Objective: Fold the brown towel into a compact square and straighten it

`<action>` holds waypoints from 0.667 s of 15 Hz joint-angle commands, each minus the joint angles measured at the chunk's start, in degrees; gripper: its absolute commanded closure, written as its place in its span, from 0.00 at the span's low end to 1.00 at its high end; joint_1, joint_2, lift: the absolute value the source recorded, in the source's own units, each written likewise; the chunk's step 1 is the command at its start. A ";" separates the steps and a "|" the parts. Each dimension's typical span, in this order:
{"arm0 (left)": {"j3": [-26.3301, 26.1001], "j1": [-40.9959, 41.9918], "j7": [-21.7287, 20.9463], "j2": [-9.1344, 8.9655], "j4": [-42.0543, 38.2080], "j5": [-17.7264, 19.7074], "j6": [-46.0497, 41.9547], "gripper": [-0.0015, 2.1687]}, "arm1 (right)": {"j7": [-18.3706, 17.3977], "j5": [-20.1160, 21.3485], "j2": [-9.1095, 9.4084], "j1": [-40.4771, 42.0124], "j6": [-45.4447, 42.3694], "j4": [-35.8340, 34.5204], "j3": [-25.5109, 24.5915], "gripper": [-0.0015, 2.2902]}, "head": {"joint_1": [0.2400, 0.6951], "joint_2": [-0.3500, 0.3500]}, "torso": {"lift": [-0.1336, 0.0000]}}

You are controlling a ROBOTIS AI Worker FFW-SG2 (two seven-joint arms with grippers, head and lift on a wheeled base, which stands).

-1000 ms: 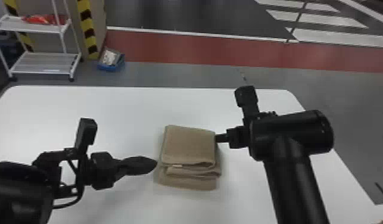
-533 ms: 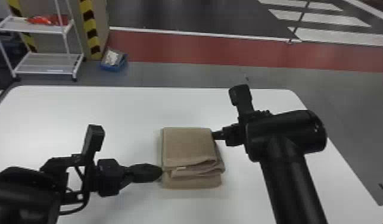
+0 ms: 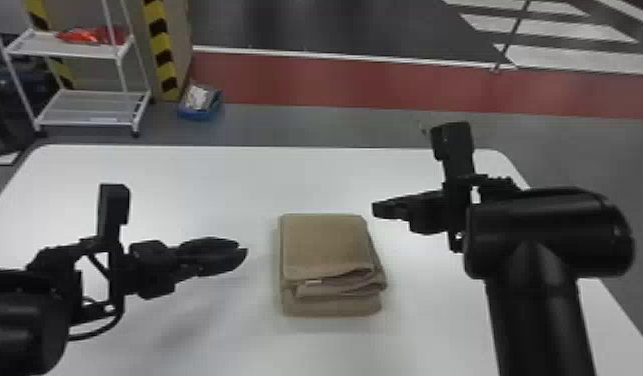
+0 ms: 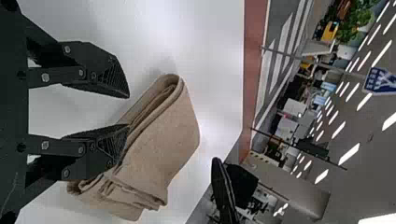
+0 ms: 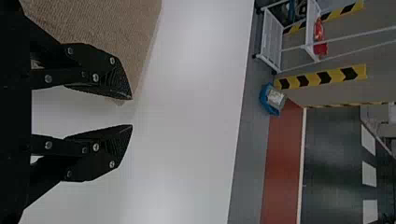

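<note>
Pushing unevenly with partly open black left claw (image 4: pixel 128 111) and right claw (image 5: pixel 131 112), I might skew the loosely folded brown fabric towel (image 3: pixel 327 247).

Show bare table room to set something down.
Bare: white table beyond the brown towel, up to the far edge; also the strip on the towel's robot side. Crowded: the towel's left, by the left tool, and its far right corner, by the right tool.

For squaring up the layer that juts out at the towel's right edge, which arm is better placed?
Probably the right: its open gripper is on the right side of the brown towel, nearer the jutting layer; the left gripper, also open, would have to reach across.
</note>
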 commanded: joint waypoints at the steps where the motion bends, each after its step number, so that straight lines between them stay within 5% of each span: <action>1: 2.95 1.07 2.89 -0.24 -3.20 1.83 1.70 0.02 | 5.97 8.30 0.14 0.87 -3.56 -3.45 5.98 0.01 | 1.00 0.35 | 0.07; 4: 5.50 5.11 16.60 -0.33 -7.51 5.96 -0.93 0.00 | 19.33 20.34 0.14 2.27 -7.60 -5.38 14.24 0.02 | 1.00 0.50 | 0.07; 8: 8.40 7.22 18.63 -0.42 -7.51 9.03 -0.93 0.01 | 34.10 30.80 0.14 6.14 -10.94 -10.92 20.22 0.03 | 1.00 0.69 | 0.07; 10: 8.93 7.83 19.06 -0.59 -7.77 9.83 -0.76 0.01 | 34.72 34.14 0.14 8.16 -12.88 -15.05 20.22 0.04 | 1.00 0.73 | 0.07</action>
